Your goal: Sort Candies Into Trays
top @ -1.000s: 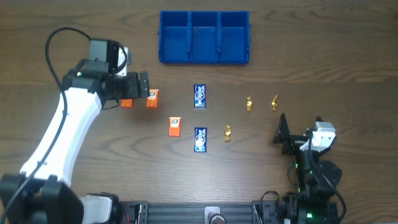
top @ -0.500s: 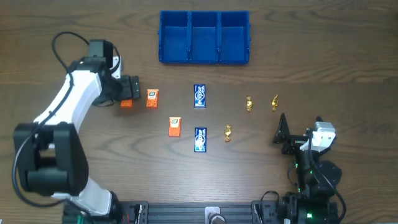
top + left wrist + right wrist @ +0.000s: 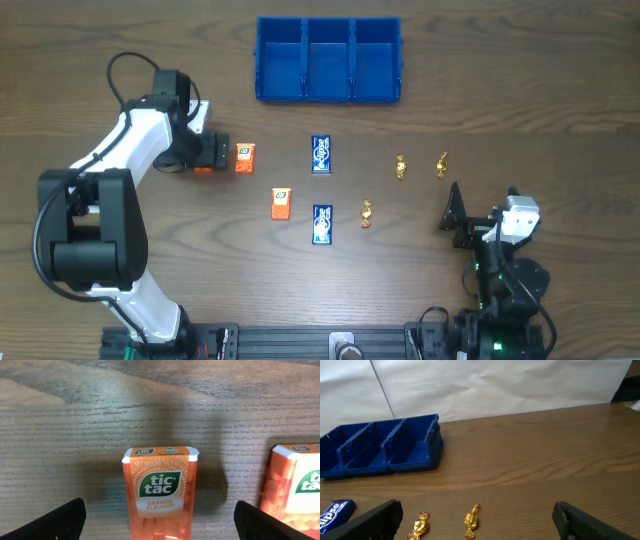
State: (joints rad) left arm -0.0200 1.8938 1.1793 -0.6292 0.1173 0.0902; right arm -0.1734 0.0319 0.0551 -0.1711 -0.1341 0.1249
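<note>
Lying flat on the desk (image 3: 520,110), the leftmost orange mint box (image 3: 160,485) is the piece in hand, with a second orange box (image 3: 296,485) just beside it and a third (image 3: 281,203) nearer the arms. None of the candies has shifted over the last second. What changed is the left arm: it folded back at the elbow and drew its left tool (image 3: 215,152) in over that leftmost box. I judge this to be the line-up for the first pick, with nothing sorted so far.

The left tool is spread wide, holding nothing. The box sits centred between its two fingers, with bare wood showing on either side. The tool's height relative to the desk is hard to read, so it may or may not need to sink further to close on the box.

Farther out lie two blue mint packs (image 3: 321,155) and three gold-wrapped sweets (image 3: 400,167). The blue three-compartment tray (image 3: 329,97) sits at the far edge, its bins bare. The right tool (image 3: 482,208) is parked near its base, fingers also wide apart and gripping nothing.
</note>
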